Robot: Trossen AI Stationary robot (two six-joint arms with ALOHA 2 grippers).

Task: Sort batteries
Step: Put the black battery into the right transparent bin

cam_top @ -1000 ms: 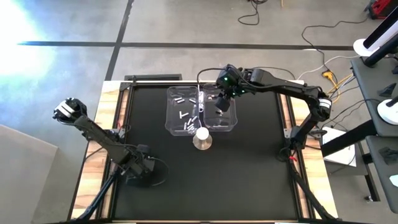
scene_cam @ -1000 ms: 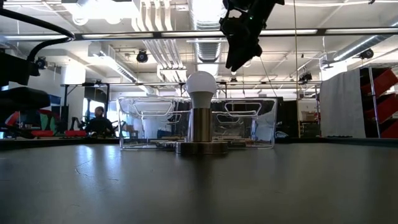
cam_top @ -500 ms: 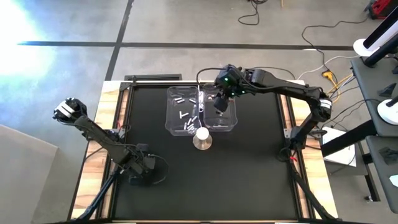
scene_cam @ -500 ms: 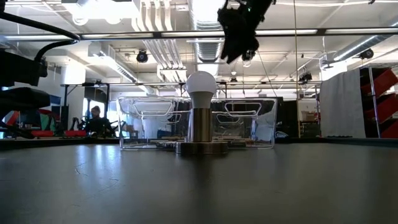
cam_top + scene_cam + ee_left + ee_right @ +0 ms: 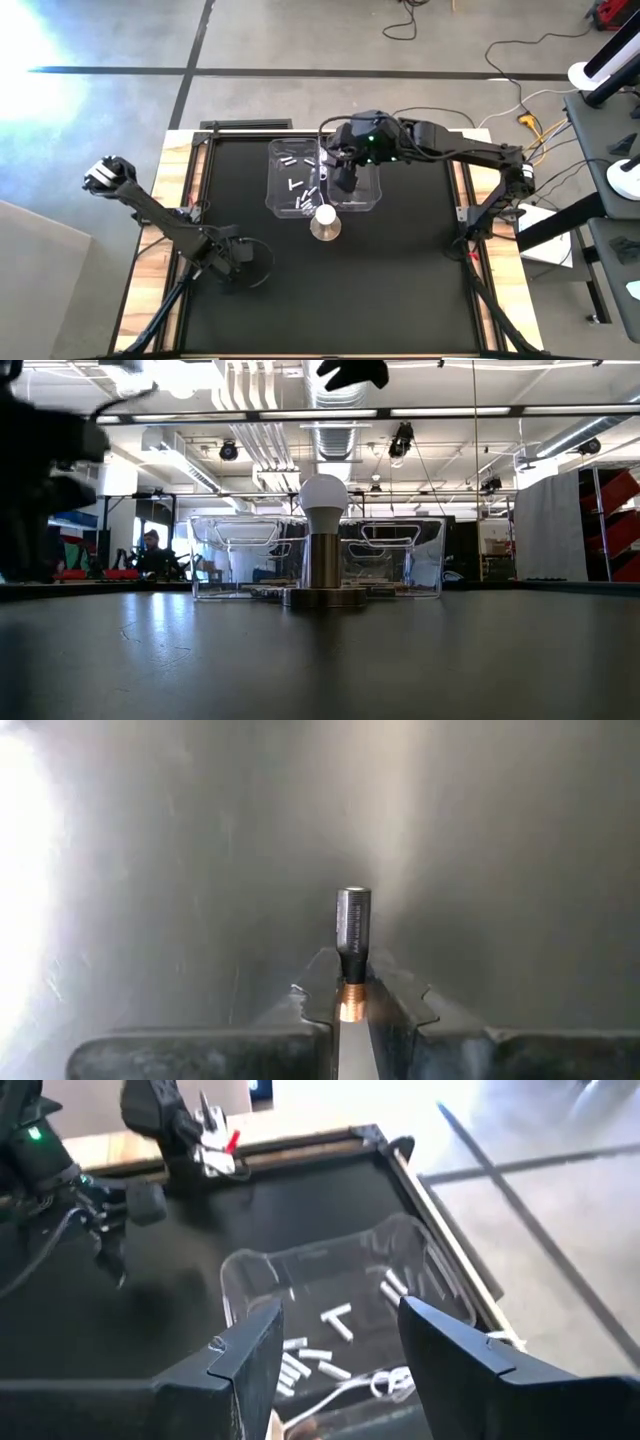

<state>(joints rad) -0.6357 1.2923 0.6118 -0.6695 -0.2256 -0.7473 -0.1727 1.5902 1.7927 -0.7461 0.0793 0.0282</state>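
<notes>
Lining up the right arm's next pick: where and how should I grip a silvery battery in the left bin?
Take the silvery battery at mid-length, fingers closing across its round body, coming straight down through the bin's open top. It lies flat on the floor, and the walls block any side approach. The open right gripper hangs nearby above.

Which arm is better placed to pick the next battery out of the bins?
Right. The right gripper hangs open directly above the clear bins holding loose batteries. The left gripper, shut on a battery, sits far off.
</notes>
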